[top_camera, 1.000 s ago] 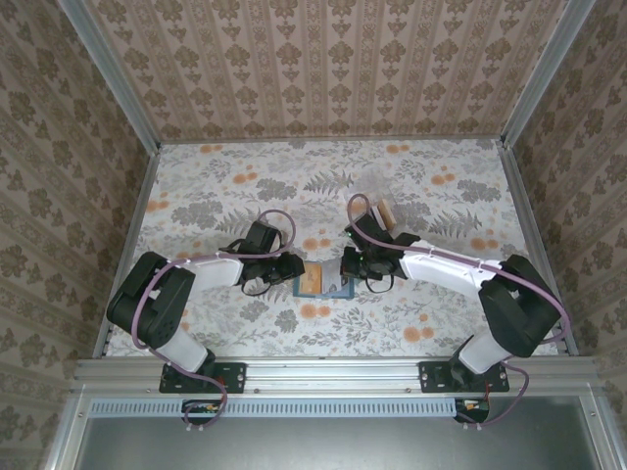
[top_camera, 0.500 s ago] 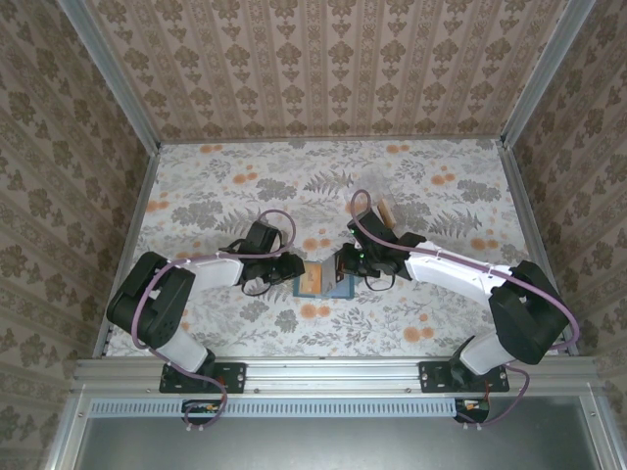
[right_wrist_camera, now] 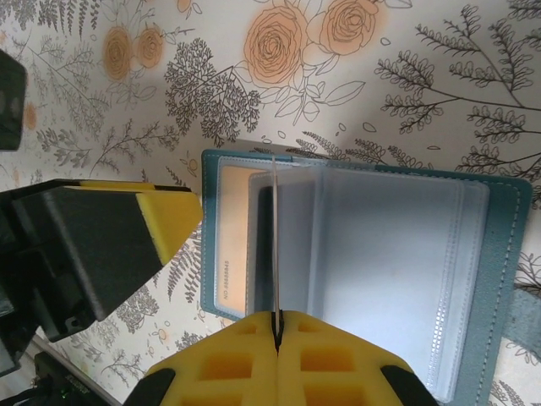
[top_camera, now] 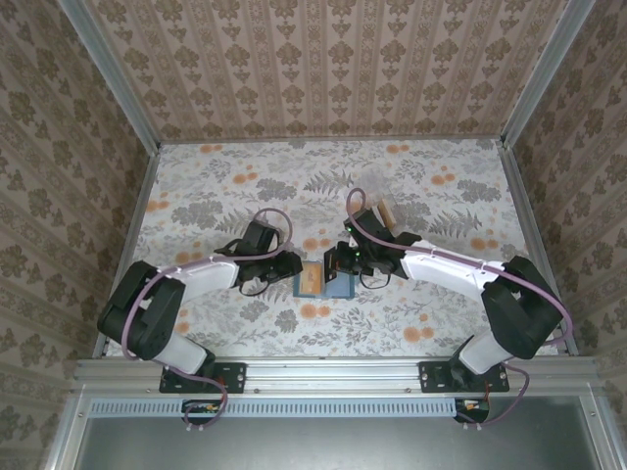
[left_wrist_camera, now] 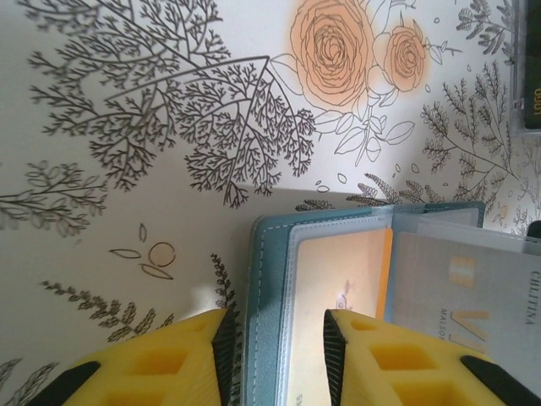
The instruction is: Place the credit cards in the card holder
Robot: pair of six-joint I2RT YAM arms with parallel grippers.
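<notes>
Presently, the teal-blue, roughly square folding card holder (top_camera: pixel 325 282) lies opened flat on the floral-printed tabletop (left_wrist_camera: pixel 127 127), between the two grippers. A tan-yellow plastic credit card (left_wrist_camera: pixel 338 288) sits in the clear pocket on the half nearer the left gripper (left_wrist_camera: pixel 279 320).

The left gripper's jaws stand apart and straddle that half's outer teal edge. A strip of tabletop shows between one finger and the edge, so nothing is clamped. Whether the tips press on the cover cannot be told.

The right gripper (right_wrist_camera: pixel 276 320) is closed on one end of a black plastic credit card (left_wrist_camera: pixel 473 292), which it holds over the card holder just beside the fold.

Step in hand, as judged: seating the black card in a pocket.
- Tip the card down from upright until it lies nearly flat with the pocket.
- Keep its leading edge square to the slot and slide it in shallowly.
- Let the left gripper pin the cover so the card holder neither slides nor folds.
- Release only once the card is seated.

Orientation: the card holder's inner pockets face up. Its long axis runs from one gripper to the other, with the fold crosswise to that. The black card stands on edge in line with the fold, its broad face toward the left gripper and its free end pointing down at the card holder. Contact there cannot be told.
</notes>
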